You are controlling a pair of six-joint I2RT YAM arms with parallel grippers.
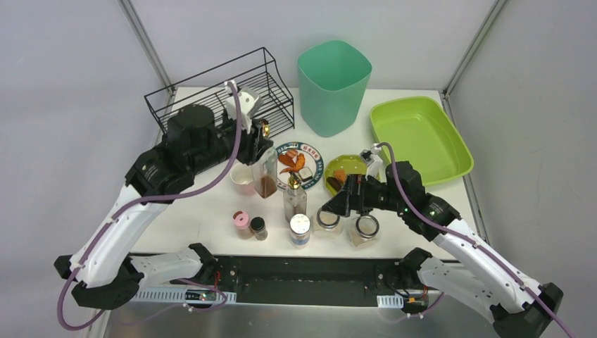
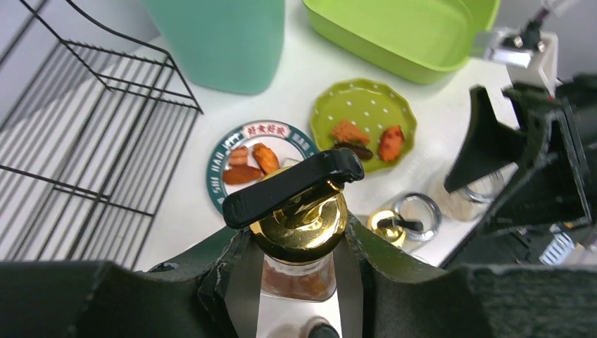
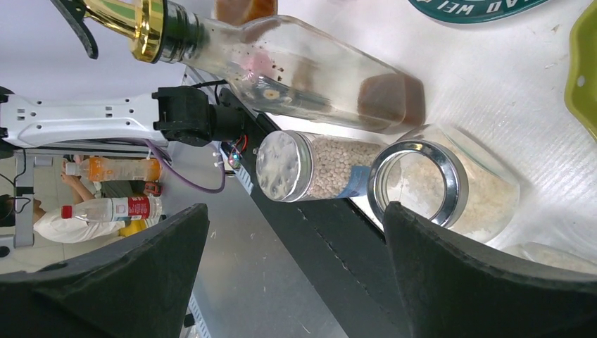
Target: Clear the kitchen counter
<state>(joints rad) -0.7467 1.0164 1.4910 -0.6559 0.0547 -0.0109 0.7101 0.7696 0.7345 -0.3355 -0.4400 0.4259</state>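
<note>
Your left hand (image 2: 296, 282) pinches the gold-capped sauce bottle (image 2: 301, 224); carry it upright to the wire rack (image 2: 77, 134). Your right hand (image 3: 296, 260) hangs spread over a glass jar (image 3: 450, 190).

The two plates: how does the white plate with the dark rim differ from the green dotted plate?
The white plate has a dark green rim with printed letters; the green dotted plate is lime green all over, with pale dots. The white plate's edge is a plain circle; the green dotted plate's edge is wavy. Both lie flat on the kitchen counter and carry orange-brown food pieces.
</note>
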